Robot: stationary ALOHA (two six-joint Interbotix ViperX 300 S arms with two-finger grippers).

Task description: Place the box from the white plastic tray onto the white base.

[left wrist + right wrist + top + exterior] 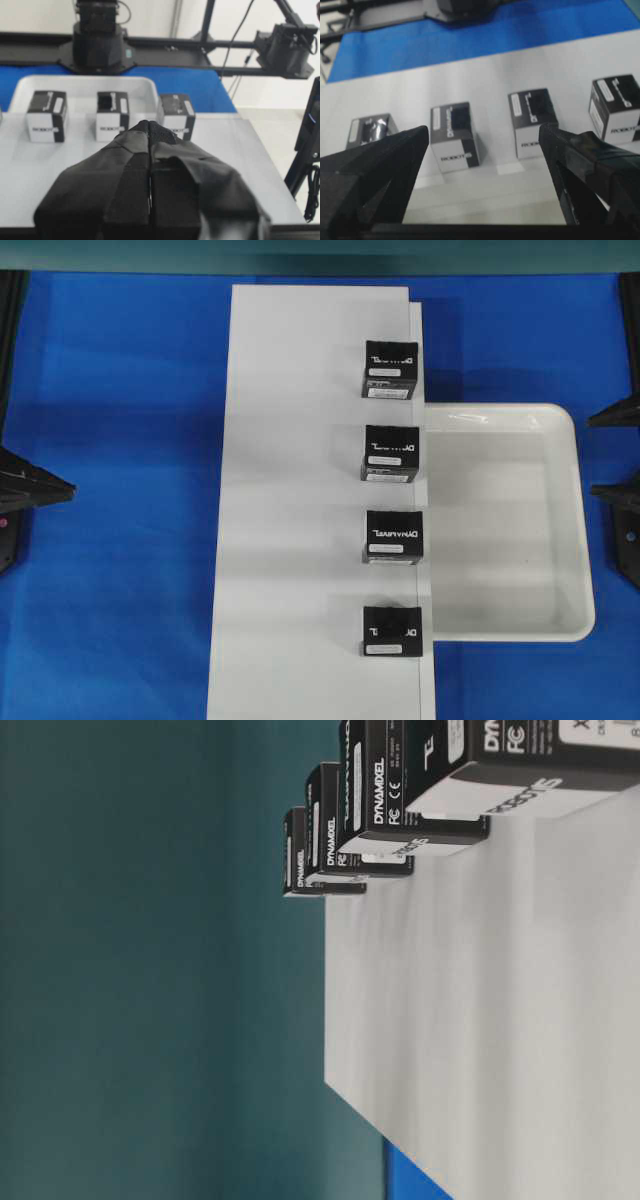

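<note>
Fingers first: my left gripper (150, 125) has its jaws pressed flat together, tip against tip, nothing between them. It hangs over the blue table, pointing at the row of boxes, touching none of them. My right gripper (482, 137) is spread wide, one black finger (385, 155) at the left of its wrist view and the other at the right, with only air between. It holds nothing and touches nothing.

Overhead, both arms sit at the side edges of the blue table (110, 540), well apart from the boxes.

The box (393, 630) stands on the white base, at the near end of the row in the overhead view, close to the board's stepped right edge. Its top is dark, with white lettering partly covered by a dark patch, and a small white label along the lower side. Three more lettered boxes line up beyond it along the same edge: one just beyond it (393, 536), one in the middle (391, 452), one at the far end (391, 368). All four stand apart, evenly spaced.

The white plastic tray (575, 530) lies right of the board, its left side running under the board's edge. Nothing sits inside it.

The table-level view shows the four boxes side-on, turned sideways, on the board's edge.
</note>
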